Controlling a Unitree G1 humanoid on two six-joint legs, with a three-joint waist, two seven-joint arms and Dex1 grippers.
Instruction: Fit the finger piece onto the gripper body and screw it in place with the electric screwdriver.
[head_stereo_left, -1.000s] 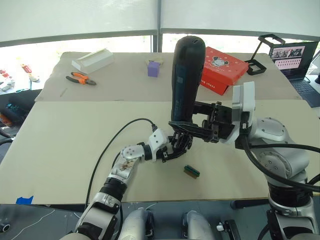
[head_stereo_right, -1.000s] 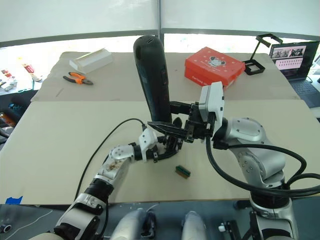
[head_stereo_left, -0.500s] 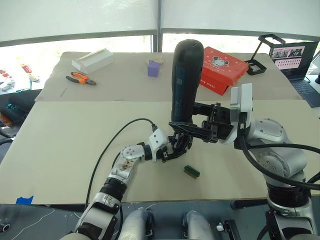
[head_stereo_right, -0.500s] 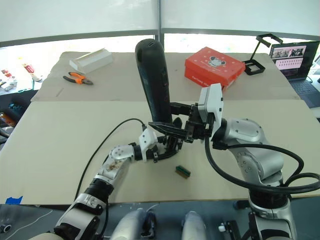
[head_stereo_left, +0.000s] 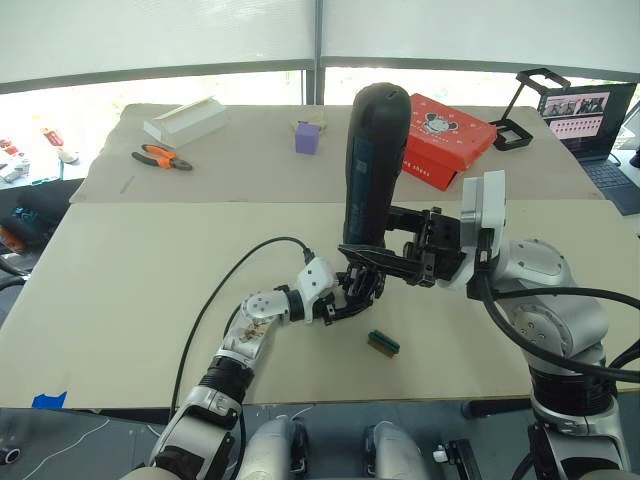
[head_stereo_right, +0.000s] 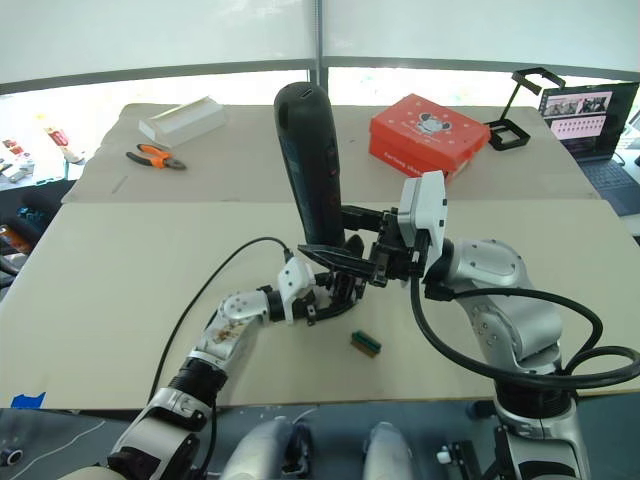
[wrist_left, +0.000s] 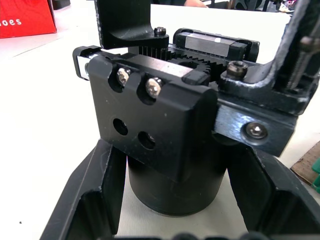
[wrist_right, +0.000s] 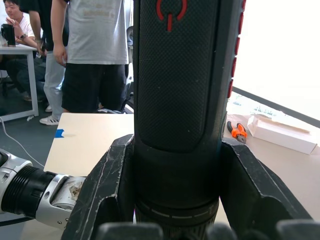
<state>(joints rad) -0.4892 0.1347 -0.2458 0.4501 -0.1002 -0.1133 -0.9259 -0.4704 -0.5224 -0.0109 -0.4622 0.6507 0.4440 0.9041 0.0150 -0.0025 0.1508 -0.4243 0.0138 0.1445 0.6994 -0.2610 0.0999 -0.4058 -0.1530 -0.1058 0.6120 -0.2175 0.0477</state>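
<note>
Head views: one electric screwdriver (head_stereo_left: 372, 165), fat matte-black cylinder w/ rounded top, standing nearly upright, clamped low down in the right claw (head_stereo_left: 372, 258). Bit end hidden behind the black fingers. Just below, left claw (head_stereo_left: 352, 296) wrapped round the chunky black gripper body (head_stereo_left: 362, 290), which sits on the beige surface (head_stereo_left: 130, 280) near the front middle. Small green-and-brown block (head_stereo_left: 383, 343) lying just beside it, not touching. Further back: one red box (head_stereo_left: 440, 138), one white box (head_stereo_left: 185, 120), orange-handled pliers (head_stereo_left: 160, 156), one purple cube (head_stereo_left: 307, 137).

Left wrist view: gripper body (wrist_left: 165, 130) up close, blocky black plastic on a round base, two silver screws (wrist_left: 139, 81) up top, two empty holes under them, gear teeth behind. Both fingers (wrist_left: 87, 200) hugging the base on either side.

Right wrist view: screwdriver w/ knurled grip texture, red power symbol, red side marks; fingers (wrist_right: 107, 185) shut tight on the barrel. People standing in the background.

Finger piece: can't tell where.
</note>
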